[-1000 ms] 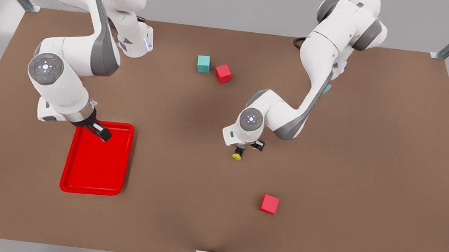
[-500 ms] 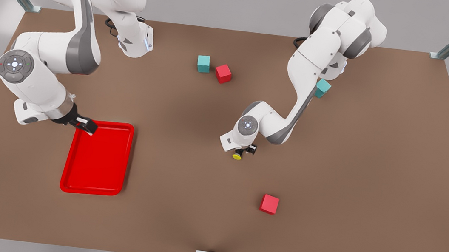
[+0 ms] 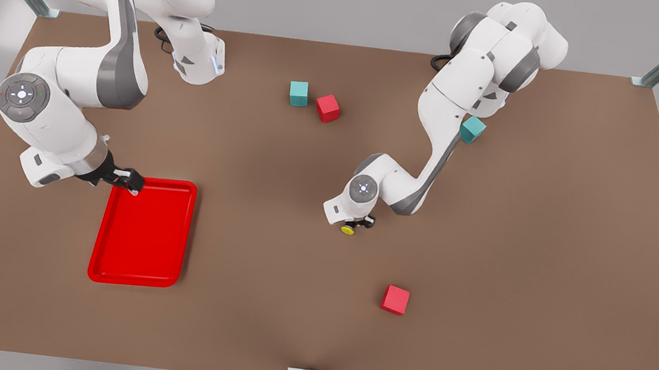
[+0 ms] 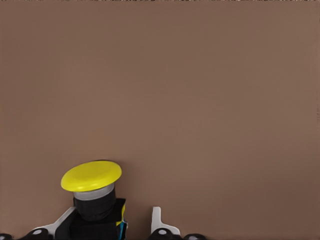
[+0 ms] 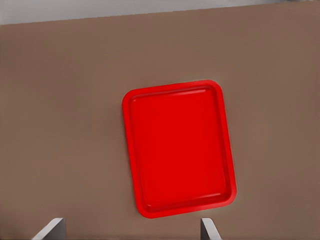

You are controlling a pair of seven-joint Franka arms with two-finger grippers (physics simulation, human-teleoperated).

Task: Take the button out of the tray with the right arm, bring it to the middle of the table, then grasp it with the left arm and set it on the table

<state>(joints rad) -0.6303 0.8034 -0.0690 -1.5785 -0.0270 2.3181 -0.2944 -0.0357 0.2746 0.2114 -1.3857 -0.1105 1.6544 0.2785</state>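
Right now the tiny dark grey button with the round yellow cap (image 3: 348,229) sits near the middle of the large flat matte brown table (image 3: 545,268), cap tipped toward the near edge. The left gripper (image 3: 360,223) is low over it. In the left wrist view the button (image 4: 93,195) lies against one white fingertip (image 4: 62,223) while the other fingertip (image 4: 156,220) stands clear of it with bare table between, so the fingers are spread and not clamping the body.

Over at about nine o'clock from the button lies the bright red rectangular plastic tray with rounded corners and a low rim (image 3: 137,275), with nothing in it. The right gripper (image 3: 127,180) hangs at the tray's far corner on the front view's left, just over the rim. From its wrist camera the tray (image 5: 131,150) is seen whole between two widely parted fingertips (image 5: 50,229), so that hand is open and holds nothing.

Around the button the table carries loose blocks, none touching it. A red cube (image 3: 395,299) lies at roughly four o'clock from it, toward the near edge. A teal cube (image 3: 298,93) and a second red cube (image 3: 327,108) sit side by side at about eleven o'clock, well apart. Another teal cube (image 3: 473,130) peeks out beside the left arm's forearm at about one o'clock, partly hidden by it.
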